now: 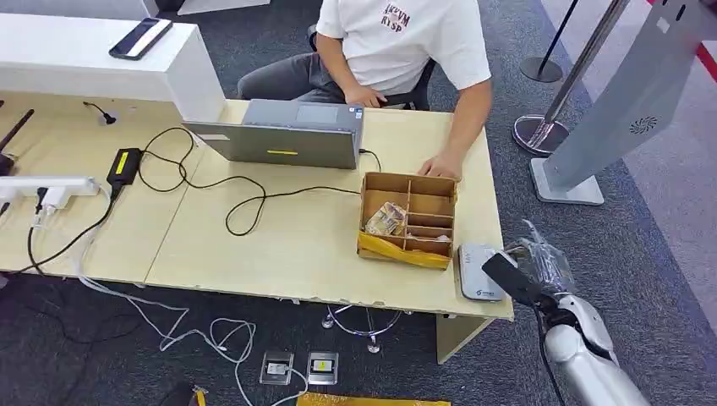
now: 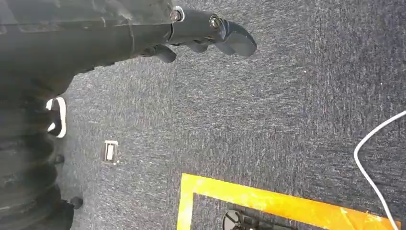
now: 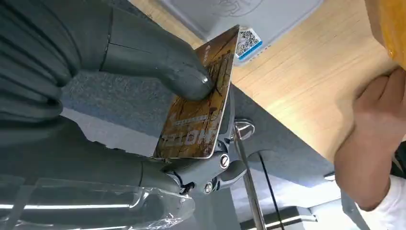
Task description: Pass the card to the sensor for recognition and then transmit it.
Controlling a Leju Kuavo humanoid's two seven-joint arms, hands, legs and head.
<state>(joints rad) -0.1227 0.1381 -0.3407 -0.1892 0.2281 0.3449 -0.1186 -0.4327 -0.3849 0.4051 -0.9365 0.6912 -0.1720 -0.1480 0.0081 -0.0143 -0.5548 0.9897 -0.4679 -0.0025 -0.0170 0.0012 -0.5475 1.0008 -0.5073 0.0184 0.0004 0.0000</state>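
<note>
My right hand (image 1: 526, 275) hovers at the table's front right corner, just right of the grey card sensor (image 1: 478, 271). It pinches a brown patterned card (image 3: 198, 103) between the thumb (image 3: 158, 60) and the fingers; in the head view the card (image 1: 506, 272) looks dark and edge-on. The sensor (image 3: 239, 14) with its QR sticker lies on the wood beyond the card. My left hand (image 2: 210, 36) hangs over the carpet, its fingers curled and holding nothing.
A cardboard divider box (image 1: 409, 218) with cards stands left of the sensor. A person sits behind the table, one hand (image 1: 441, 165) on the box's far edge. A laptop (image 1: 283, 135), cables and a power strip (image 1: 46, 186) lie further left. A grey kiosk (image 1: 626, 101) stands at the right.
</note>
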